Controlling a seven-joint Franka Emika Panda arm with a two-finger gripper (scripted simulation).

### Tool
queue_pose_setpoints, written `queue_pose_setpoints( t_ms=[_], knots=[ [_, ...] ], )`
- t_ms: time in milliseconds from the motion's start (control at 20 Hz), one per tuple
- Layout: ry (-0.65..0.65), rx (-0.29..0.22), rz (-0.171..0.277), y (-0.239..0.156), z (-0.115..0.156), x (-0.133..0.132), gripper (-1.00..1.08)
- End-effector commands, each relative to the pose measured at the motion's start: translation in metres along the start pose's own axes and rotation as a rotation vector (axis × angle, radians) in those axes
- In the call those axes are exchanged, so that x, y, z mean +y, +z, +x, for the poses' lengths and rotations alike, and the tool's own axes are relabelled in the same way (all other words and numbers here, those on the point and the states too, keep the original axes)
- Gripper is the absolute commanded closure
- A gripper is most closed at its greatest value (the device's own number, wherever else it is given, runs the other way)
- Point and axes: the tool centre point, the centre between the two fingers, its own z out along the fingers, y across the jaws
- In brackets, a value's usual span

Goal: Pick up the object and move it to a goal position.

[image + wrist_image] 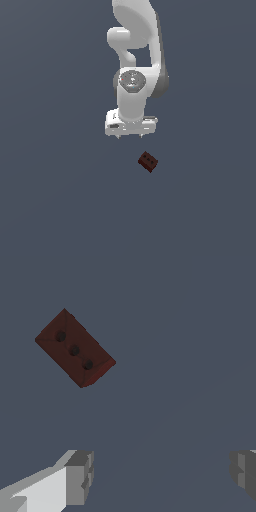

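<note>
The arm [134, 60] was cut off by the exterior view's top edge. In the wrist view, both fingers [75, 478] of the gripper [160, 476] ran off the frame's edges.

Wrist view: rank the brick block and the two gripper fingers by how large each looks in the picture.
1. Brick block, largest.
2. The finger shown more fully.
3. The other finger, cut off at the picture's edge.
The fingers are probably alike; only cropping separates them. Nearness to the camera skews all three.
</note>
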Motion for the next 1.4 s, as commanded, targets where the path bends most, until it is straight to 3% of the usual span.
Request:
queue_pose_setpoints(
  t_ms=[0, 350, 950, 1350],
  knots=[
    [-0.033, 0.003, -0.002, 0.002, 0.004, -0.003, -0.92],
    [-0.192, 0.019, -0.011, 0.012, 0.023, -0.019, -0.92],
    [-0.577, 0.063, -0.023, 0.039, 0.066, -0.061, -0.92],
    [-0.719, 0.083, -0.026, 0.05, 0.08, -0.078, -0.92]
  ],
)
